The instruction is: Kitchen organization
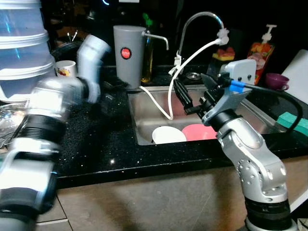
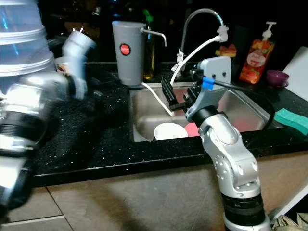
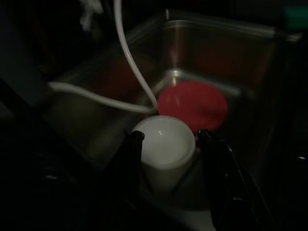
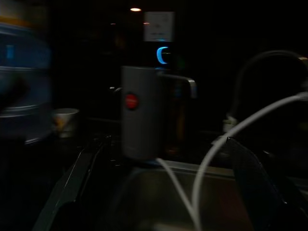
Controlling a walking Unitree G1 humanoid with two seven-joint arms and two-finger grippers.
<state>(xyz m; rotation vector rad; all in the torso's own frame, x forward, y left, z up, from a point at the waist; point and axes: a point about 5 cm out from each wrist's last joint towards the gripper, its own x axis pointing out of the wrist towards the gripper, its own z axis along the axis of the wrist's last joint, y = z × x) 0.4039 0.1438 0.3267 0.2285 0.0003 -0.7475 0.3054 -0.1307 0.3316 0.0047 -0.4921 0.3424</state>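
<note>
White cup [image 3: 163, 147] in sink [image 1: 144, 126], upright, not between the open left gripper [image 3: 168, 139] fingers; right gripper [image 1: 192, 94] open above sink.

Head views dim with the left arm [image 1: 43, 125] motion-blurred; wrist views very dark.

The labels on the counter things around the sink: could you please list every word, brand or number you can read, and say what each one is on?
None can be read.
Grey water filter: a round red badge with pale marks, too small to read.
Soap bottle: a printed orange label, lettering too blurred.
White mug: a small coloured print, unreadable.
White sign in the right wrist view's background: blurred, no letters made out.
</note>
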